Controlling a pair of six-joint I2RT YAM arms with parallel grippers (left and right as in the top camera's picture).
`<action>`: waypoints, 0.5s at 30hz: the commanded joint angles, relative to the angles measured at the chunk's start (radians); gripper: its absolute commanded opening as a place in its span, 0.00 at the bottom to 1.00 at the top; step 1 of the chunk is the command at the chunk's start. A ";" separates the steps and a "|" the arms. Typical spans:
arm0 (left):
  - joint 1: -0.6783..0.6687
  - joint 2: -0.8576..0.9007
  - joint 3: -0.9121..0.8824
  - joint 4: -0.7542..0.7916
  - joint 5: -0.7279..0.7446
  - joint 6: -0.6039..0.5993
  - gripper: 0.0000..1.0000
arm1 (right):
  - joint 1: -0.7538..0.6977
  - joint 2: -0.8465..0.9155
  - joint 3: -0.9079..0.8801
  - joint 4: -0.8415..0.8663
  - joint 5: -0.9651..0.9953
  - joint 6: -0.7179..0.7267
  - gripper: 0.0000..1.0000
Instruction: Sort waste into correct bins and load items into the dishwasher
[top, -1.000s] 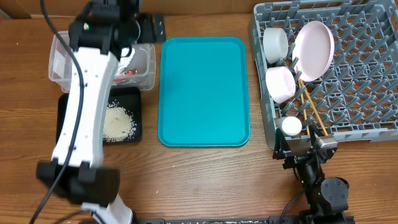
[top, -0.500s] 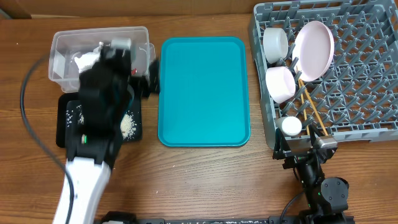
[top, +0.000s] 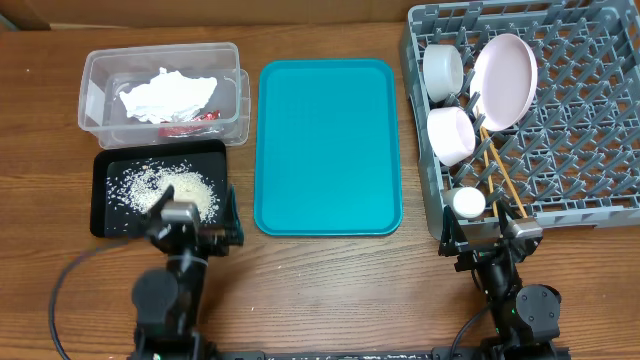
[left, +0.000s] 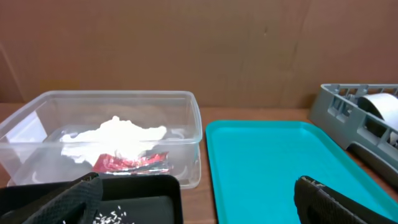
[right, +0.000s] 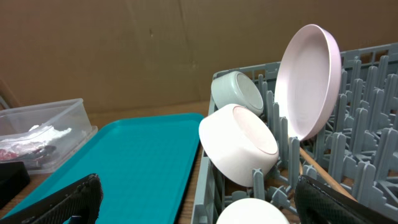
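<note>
The clear tub (top: 95, 70) holds the crumpled napkin (top: 165, 97) and the red wrapper (top: 195, 120). In front of it, rice grains (top: 170, 190) lie in the black tray (top: 105, 215). In the grey dish rack (top: 600, 150) the plate (top: 503, 67), a greyish bowl (top: 442, 70) and the white bowl (top: 450, 135) stand on edge, with the chopsticks (top: 500, 170) and the small cup (top: 467, 203) beside them. My left gripper (top: 190, 225) is open at the tray's front edge (left: 196, 202). The right gripper (top: 490, 235) is open at the rack's front left corner (right: 199, 199).
A large teal tray (top: 328, 145) lies flat between the bins and the rack, with nothing on it. A brown cardboard wall stands behind the table. Both arms are at the table's front edge.
My left arm has pulled back from over the clear tub to the table's front edge, uncovering the tub and the black tray. The right arm has not moved.
</note>
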 joint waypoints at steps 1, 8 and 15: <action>0.006 -0.125 -0.082 0.010 -0.025 0.014 1.00 | 0.006 -0.012 -0.010 0.006 0.001 0.003 1.00; 0.006 -0.263 -0.154 -0.083 -0.036 0.016 1.00 | 0.006 -0.012 -0.010 0.005 0.001 0.003 1.00; 0.006 -0.311 -0.154 -0.184 -0.043 0.050 1.00 | 0.006 -0.012 -0.010 0.006 0.001 0.003 1.00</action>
